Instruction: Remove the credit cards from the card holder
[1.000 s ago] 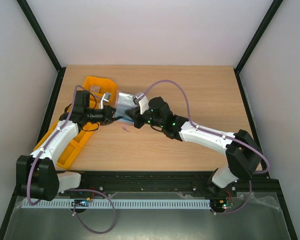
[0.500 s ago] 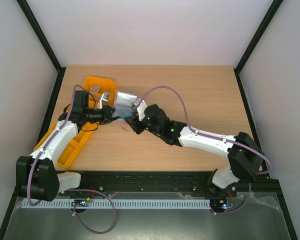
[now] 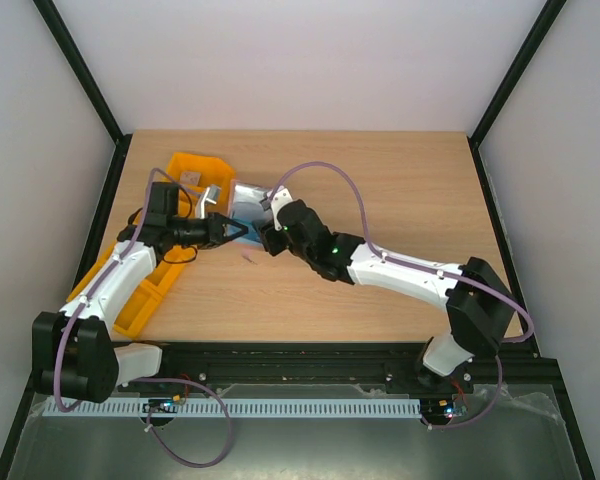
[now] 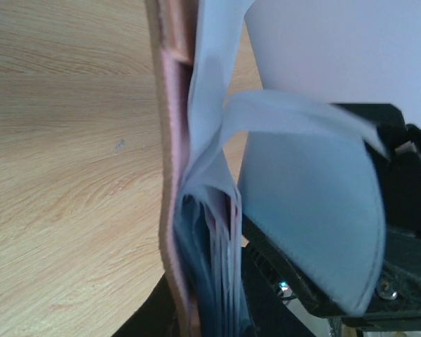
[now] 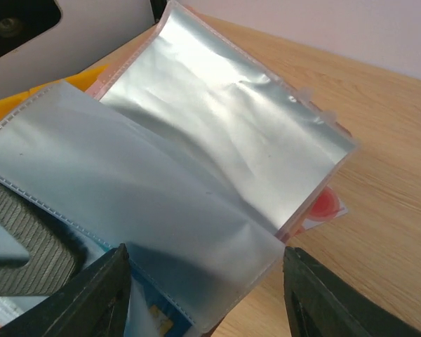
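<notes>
Two orange bins [image 3: 192, 165] sit beside left gripper [image 3: 231, 232] pinching card holder [image 3: 248, 197]; right gripper [image 5: 203, 277] spread.

Camera placement
The table [image 3: 400, 200] is overlooked from above; the card holder [image 4: 167, 210] is framed closely from both wrists.

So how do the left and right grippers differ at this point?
The left gripper has its jaws closed on the card holder; the right gripper has its jaws wide apart and grips nothing. The left gripper reaches in from the orange bin's side, the right gripper from the opposite side. Both point at the opened card holder from close by.
</notes>
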`<control>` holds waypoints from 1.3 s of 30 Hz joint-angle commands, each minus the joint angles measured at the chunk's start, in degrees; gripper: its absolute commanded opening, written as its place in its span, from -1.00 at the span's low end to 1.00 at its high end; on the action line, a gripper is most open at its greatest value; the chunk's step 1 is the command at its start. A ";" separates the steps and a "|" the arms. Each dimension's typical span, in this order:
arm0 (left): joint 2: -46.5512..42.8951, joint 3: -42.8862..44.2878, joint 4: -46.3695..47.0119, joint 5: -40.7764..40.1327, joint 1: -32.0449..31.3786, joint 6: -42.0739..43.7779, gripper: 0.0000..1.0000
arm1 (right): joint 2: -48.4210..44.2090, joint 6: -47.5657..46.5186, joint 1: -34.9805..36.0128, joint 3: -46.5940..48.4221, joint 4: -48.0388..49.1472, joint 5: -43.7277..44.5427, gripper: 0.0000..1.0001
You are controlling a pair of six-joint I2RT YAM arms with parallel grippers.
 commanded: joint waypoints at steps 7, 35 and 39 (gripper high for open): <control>-3.94 1.44 -9.22 -5.13 -5.67 13.89 -0.96 | 0.92 1.18 -3.86 2.14 -3.18 -0.36 0.19; -0.81 -5.58 0.53 5.27 -6.52 6.36 -0.96 | -5.27 4.07 -14.75 -2.57 -9.60 -6.69 0.30; -1.17 -4.41 -2.40 2.34 -6.65 8.61 -0.96 | -10.76 -0.80 -16.43 -2.23 -15.99 -10.45 0.38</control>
